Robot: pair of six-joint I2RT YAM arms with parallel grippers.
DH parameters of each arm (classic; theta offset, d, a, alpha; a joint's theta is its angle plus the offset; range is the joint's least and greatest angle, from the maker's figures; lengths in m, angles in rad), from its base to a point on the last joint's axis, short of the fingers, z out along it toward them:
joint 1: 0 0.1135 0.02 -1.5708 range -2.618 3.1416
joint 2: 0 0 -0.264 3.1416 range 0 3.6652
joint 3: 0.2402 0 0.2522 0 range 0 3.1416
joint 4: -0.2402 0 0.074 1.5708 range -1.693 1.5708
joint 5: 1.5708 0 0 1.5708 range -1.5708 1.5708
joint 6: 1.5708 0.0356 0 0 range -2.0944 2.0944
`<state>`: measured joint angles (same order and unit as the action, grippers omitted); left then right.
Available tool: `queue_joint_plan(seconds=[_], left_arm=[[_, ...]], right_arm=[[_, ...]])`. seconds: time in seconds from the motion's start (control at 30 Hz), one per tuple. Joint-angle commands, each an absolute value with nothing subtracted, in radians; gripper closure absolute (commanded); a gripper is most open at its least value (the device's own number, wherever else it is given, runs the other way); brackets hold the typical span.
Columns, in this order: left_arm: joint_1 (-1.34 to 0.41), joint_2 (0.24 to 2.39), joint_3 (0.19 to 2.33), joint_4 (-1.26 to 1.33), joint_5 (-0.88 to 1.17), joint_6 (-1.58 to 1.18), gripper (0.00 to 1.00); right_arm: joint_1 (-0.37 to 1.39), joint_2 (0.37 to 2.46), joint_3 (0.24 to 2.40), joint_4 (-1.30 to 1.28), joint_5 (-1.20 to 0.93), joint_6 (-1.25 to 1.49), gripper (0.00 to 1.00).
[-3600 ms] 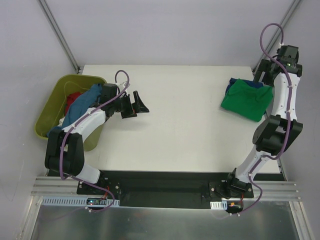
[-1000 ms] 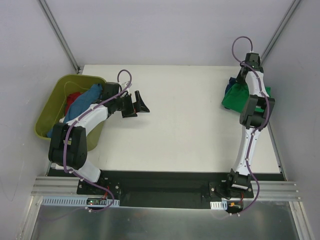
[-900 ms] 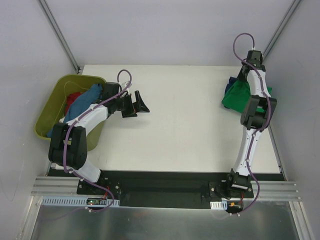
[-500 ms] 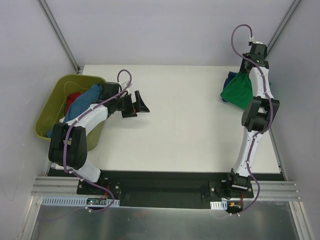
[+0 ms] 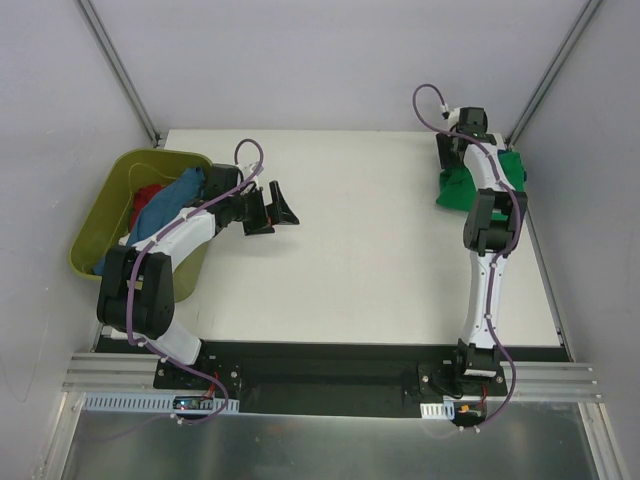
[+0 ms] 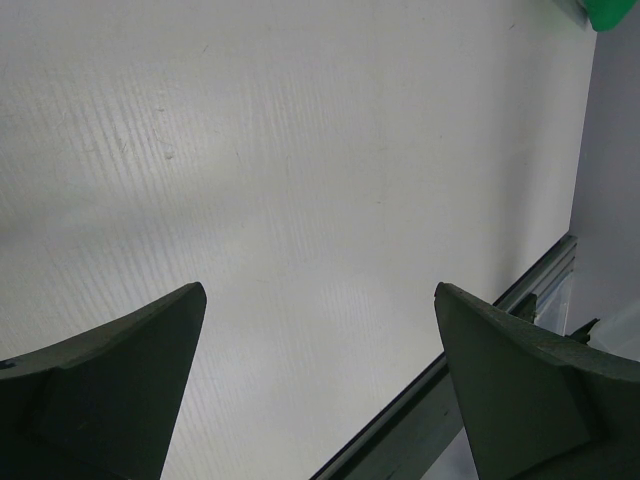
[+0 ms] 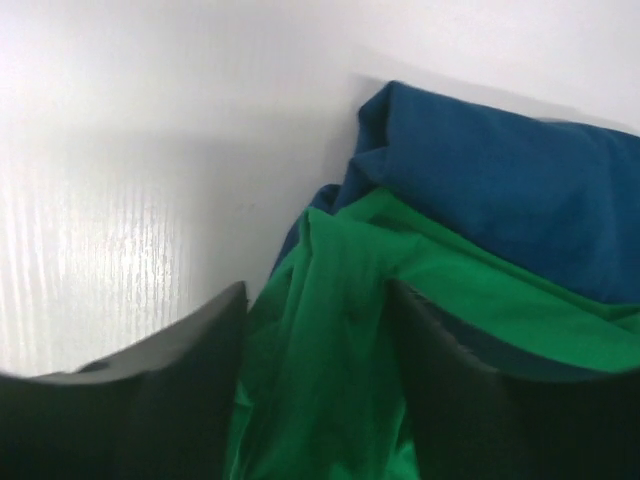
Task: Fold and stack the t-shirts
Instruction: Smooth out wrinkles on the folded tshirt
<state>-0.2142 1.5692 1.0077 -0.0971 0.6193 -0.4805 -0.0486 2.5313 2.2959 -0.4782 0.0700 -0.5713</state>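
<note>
White table (image 5: 350, 250) across the middle of the overhead view, mostly bare. Olive tub (image 5: 95, 240) at the left edge of the frame, hanging off the table's left side. Inside the tub, a mid-blue shirt (image 5: 165, 205) draped lengthwise over the right wall, and a red shirt (image 5: 148, 194) tucked beside it towards the tub's middle.

Green shirt (image 5: 511, 165) at the upper right of the overhead view, near the table's far right corner, partly hidden by the right arm reaching over it. In the right wrist view, filling the lower centre and lying on top of a dark blue shirt (image 7: 500, 180), which spreads to the upper right; both resting on the table.

Right gripper (image 7: 315, 290) down at the stack, fingers opening, with a bunched ridge of the green cloth loose between them.

Left gripper (image 5: 276, 208) at the centre left of the overhead view, just right of the tub, pointing across the table. Fingers spread wide in the left wrist view, nothing between them but table.
</note>
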Motion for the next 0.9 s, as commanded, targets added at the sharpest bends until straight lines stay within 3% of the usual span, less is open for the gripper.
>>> queue_joint_plan(seconds=[0.0, 0.07, 0.13, 0.17, 0.33, 0.47, 0.67, 0.87], left_arm=[[-0.209, 1.563, 1.043, -0.104, 0.626, -0.476, 0.01], [-0.209, 1.554, 1.040, -0.104, 0.630, -0.479, 0.01], [-0.209, 1.548, 1.035, -0.103, 0.629, -0.482, 0.01], [-0.210, 1.542, 1.034, -0.104, 0.630, -0.482, 0.01], [-0.209, 1.531, 1.023, -0.104, 0.632, -0.485, 0.01], [-0.209, 1.528, 1.022, -0.103, 0.634, -0.483, 0.01], [-0.209, 1.548, 1.032, -0.104, 0.644, -0.479, 0.01], [-0.209, 1.581, 1.051, -0.104, 0.655, -0.477, 0.01]], right_arm=[[-0.074, 2.393, 2.309, -0.433, 0.064, -0.514, 0.29], [-0.075, 2.323, 2.289, -0.414, 0.060, -0.471, 0.20], [-0.083, 2.257, 2.263, -0.407, 0.063, -0.431, 0.03], [-0.089, 2.240, 2.255, -0.405, 0.058, -0.410, 0.00], [-0.170, 2.149, 2.162, -0.433, -0.118, -0.220, 0.03], [-0.202, 2.135, 2.069, -0.497, -0.213, -0.279, 0.03], [-0.213, 2.235, 2.135, -0.641, -0.166, -0.504, 0.01], [-0.221, 2.353, 2.244, -0.666, -0.106, -0.535, 0.01]])
